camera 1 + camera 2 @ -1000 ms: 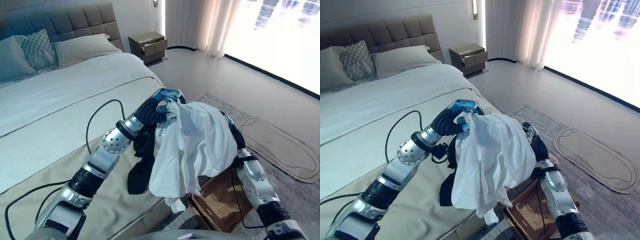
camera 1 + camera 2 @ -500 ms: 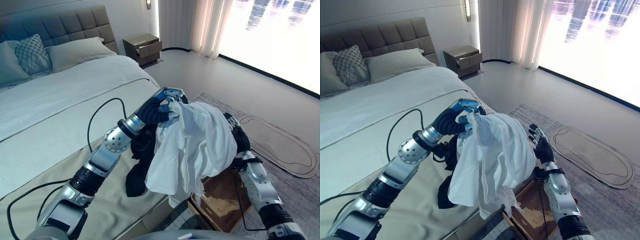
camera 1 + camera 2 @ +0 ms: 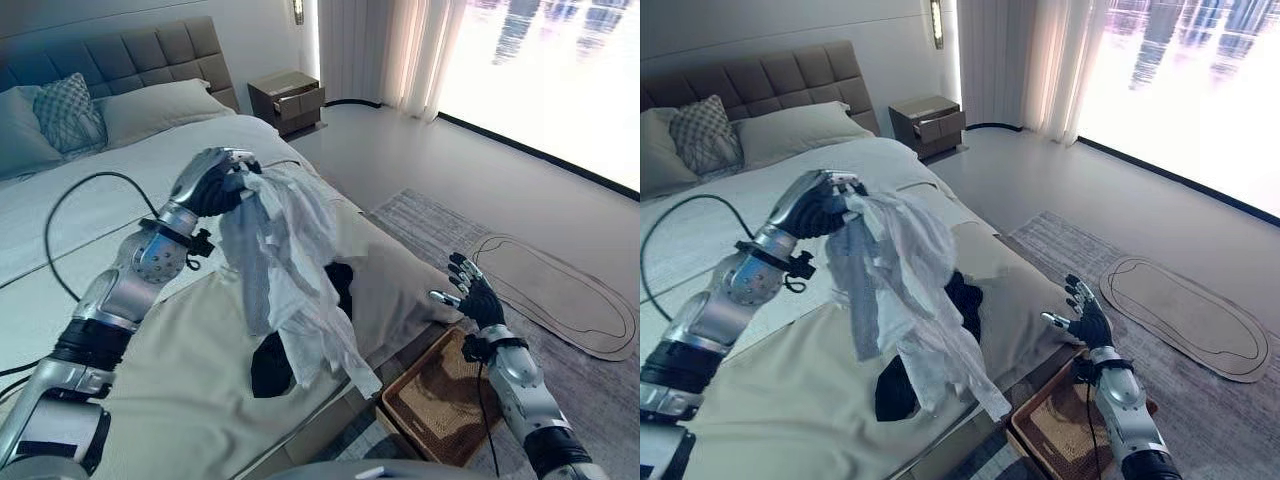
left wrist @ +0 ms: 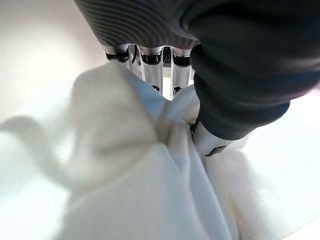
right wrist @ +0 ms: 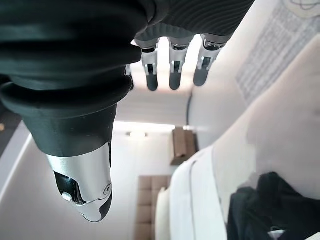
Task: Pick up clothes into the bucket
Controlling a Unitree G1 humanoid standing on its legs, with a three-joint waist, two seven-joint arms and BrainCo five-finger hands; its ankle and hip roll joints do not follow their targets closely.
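Observation:
My left hand [image 3: 212, 182] is raised over the bed, shut on a white garment [image 3: 290, 265] that hangs from it down to the mattress; the cloth [image 4: 150, 185] bunches between its fingers and thumb. A dark garment [image 3: 335, 295] lies on the beige bedcover under the hanging cloth, near the bed's corner. A brown woven basket [image 3: 440, 400] stands on the rug beside the bed. My right hand [image 3: 472, 296] hovers open above the basket, fingers spread, holding nothing.
The bed [image 3: 120, 330] takes up the left, with pillows [image 3: 150, 100] at the headboard. A nightstand [image 3: 286, 98] stands by the far wall. A grey rug [image 3: 440, 225] and an oval mat [image 3: 560, 290] lie on the floor to the right.
My left hand swung the white garment left, back over the bed. The cloth slid off my right hand, which now stands bare and open over the basket. The dark garment is still partly covered.

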